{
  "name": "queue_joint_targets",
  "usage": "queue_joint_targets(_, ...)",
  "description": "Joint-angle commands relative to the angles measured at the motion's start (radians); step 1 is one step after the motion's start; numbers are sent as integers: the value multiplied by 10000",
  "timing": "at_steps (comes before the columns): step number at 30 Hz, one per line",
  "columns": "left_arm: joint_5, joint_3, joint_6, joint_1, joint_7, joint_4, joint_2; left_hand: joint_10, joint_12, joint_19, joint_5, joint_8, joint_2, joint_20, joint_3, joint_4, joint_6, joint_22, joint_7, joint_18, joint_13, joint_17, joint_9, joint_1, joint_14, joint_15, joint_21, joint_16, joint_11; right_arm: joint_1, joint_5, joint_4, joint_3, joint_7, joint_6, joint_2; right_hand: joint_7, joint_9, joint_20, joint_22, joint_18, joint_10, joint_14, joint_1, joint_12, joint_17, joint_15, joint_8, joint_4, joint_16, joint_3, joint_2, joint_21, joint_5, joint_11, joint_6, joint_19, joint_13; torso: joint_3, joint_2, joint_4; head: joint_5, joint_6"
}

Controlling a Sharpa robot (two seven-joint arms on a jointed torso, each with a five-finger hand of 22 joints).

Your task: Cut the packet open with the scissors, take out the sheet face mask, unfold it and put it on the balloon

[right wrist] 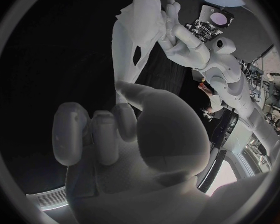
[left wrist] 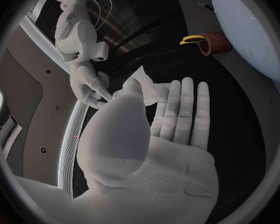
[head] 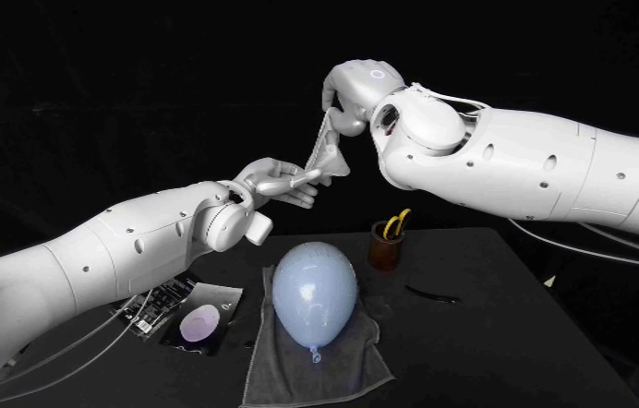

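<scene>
The pale sheet mask (head: 324,154) hangs in the air, between my two hands above the table's far side. My right hand (head: 353,94) pinches its upper end, and my left hand (head: 280,182) is about to grip its lower end. In the left wrist view the mask (left wrist: 143,84) lies against the straight fingers (left wrist: 180,109) of my left hand. In the right wrist view the mask (right wrist: 130,45) is still partly folded, with a hole showing. The pale blue balloon (head: 314,299) lies on a grey towel (head: 286,371). The opened packet (head: 199,323) lies to the towel's left.
A brown cup (head: 386,246) behind the balloon holds the yellow-handled scissors (head: 394,223). A small dark scrap (head: 433,293) lies on the black table (head: 533,334) to the balloon's right. Cables run along the table's left edge.
</scene>
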Motion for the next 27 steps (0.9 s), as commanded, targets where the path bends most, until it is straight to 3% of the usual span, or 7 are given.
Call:
queue_joint_targets(1,786,12,324,-3,199,40,64,101,78,132,-16,-75,152,-13,-124,8,159,8,-23,171,26,40,-28,-16,39,-86,-66,83,-12,-5,-68,13,10,-103,-135,13,28,360,2,2125,-64,80,1010,18,42,2473,-92,29,-14,46,66,-11,53,48,-21,115,459,357,-6,4,-1,-7,0)
queue_joint_targets(6,1359,13,472,-9,122,65,163,194,117,174,-17,-151,264,-22,-210,8,311,2,-46,170,52,97,-58,-23,58,-112,-97,156,-44,-12,-58,45,10,-112,-189,15,28,360,2,2125,-64,80,1010,18,42,2473,-92,29,-14,46,66,-11,53,48,-21,115,459,357,-7,5,-1,2,11)
queue_joint_targets(18,2351,17,435,-74,232,145,247,207,121,277,-17,-321,242,-52,-389,20,366,5,10,172,74,177,-116,-154,65,-106,-115,254,-13,-48,-7,94,10,-111,-192,70,28,360,2,2125,-64,80,1010,18,42,2473,-92,29,-14,46,66,-11,53,48,-21,115,459,357,-6,3,3,-18,24)
queue_joint_targets(23,2503,19,217,-82,324,163,267,223,140,352,-17,-497,716,-71,-320,-38,498,0,-74,168,106,266,-168,437,13,-140,-173,351,-71,-63,20,129,10,-115,-181,67,27,360,-4,2123,-62,87,1010,15,43,2473,-98,32,-14,46,90,-20,48,48,-23,120,457,362,-7,6,4,-23,21)
queue_joint_targets(27,2543,19,101,-84,361,159,274,324,149,391,-3,-575,1230,-87,119,-270,741,0,-289,171,107,316,-197,1745,-7,-242,-212,410,-246,-68,30,137,10,-118,-173,59,27,360,-4,2123,-62,87,1010,15,43,2473,-98,32,-14,46,90,-20,48,48,-23,120,457,362,-6,-1,1,-16,18)
